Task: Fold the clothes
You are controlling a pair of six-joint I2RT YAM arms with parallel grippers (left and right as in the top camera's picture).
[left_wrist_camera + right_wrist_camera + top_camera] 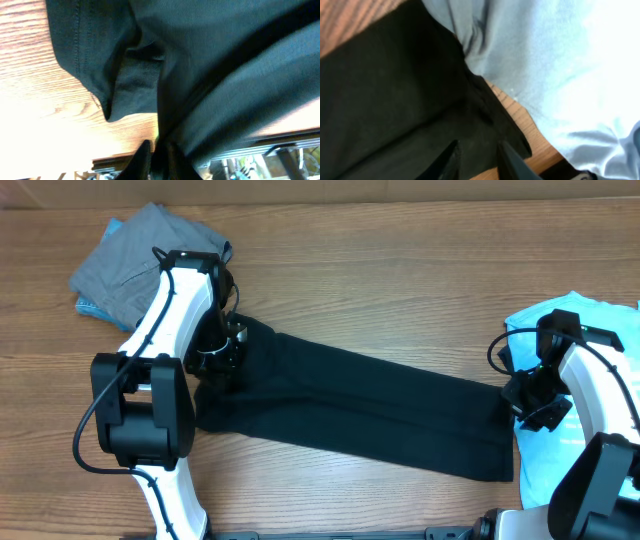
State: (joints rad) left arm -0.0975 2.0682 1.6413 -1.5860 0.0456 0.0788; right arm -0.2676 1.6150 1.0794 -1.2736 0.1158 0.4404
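The black T-shirt (pixel 360 405) lies folded into a long band slanting across the table from left to right. My left gripper (pixel 224 348) is at its left end, shut on a bunch of the black cloth (pixel 200 75); the fingers (pixel 156 161) pinch it in the left wrist view. My right gripper (pixel 522 402) is at the band's right end, with its fingers (pixel 481 161) parted above the black cloth (pixel 395 100). The light blue T-shirt (pixel 600 360) lies under and beside the right arm and fills the upper right of the right wrist view (pixel 560 65).
A grey piece (pixel 140 260) lies crumpled at the back left on a blue piece (pixel 88 308). The wooden table (pixel 380 290) shows behind and in front of the black band. Both arm bases stand at the front edge.
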